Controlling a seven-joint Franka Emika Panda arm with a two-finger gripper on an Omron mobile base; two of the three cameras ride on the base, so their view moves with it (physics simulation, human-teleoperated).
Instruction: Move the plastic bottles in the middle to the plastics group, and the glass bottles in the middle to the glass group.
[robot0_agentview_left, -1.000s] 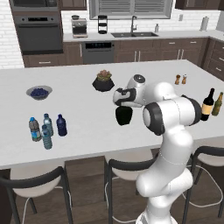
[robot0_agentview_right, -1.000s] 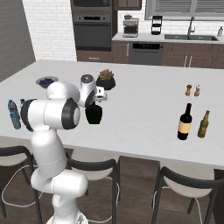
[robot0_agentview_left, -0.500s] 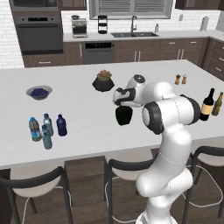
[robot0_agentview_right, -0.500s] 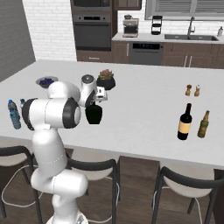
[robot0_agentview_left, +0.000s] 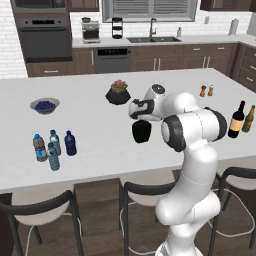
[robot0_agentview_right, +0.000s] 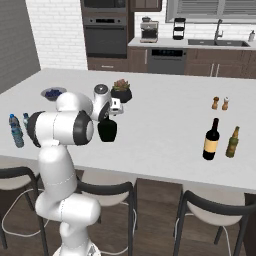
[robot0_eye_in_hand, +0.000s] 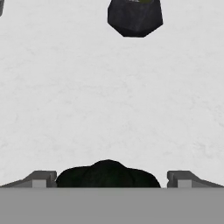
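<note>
1. At the middle of the white counter (robot0_agentview_left: 100, 140) stands the squat black bottle (robot0_agentview_left: 141, 131), upright, at about 6 o'clock from the dark plant pot (robot0_agentview_left: 118, 93) in the left base view.
2. The gripper (robot0_eye_in_hand: 109, 178) hangs just above that bottle — in the hand view its two fingertips (robot0_eye_in_hand: 41, 178) stand wide apart, one at each side of the bottle's dark top (robot0_eye_in_hand: 107, 174), with a gap on both sides.
3. Jaws wide open, holding nothing; from the base views I cannot tell whether the hand touches the bottle's neck.
4. Far out at 9 o'clock from the black bottle, near the counter's left end, the small bottles cluster: two clear ones with blue labels (robot0_agentview_left: 38, 147) and (robot0_agentview_left: 54, 142), a third clear one (robot0_agentview_left: 53, 156) in front, and the navy bottle (robot0_agentview_left: 70, 143) just beside them on their right.
5. At 12 o'clock from that cluster sits a bowl (robot0_agentview_left: 45, 105) of dark fruit.
6. At 3 o'clock from the black bottle, well apart, the wine bottle (robot0_agentview_right: 211, 139) and the olive-green bottle (robot0_agentview_right: 232, 142) stand side by side — both upright.
7. Behind those two, at 12 o'clock, the two shakers (robot0_agentview_right: 220, 103) stand close together.
</note>
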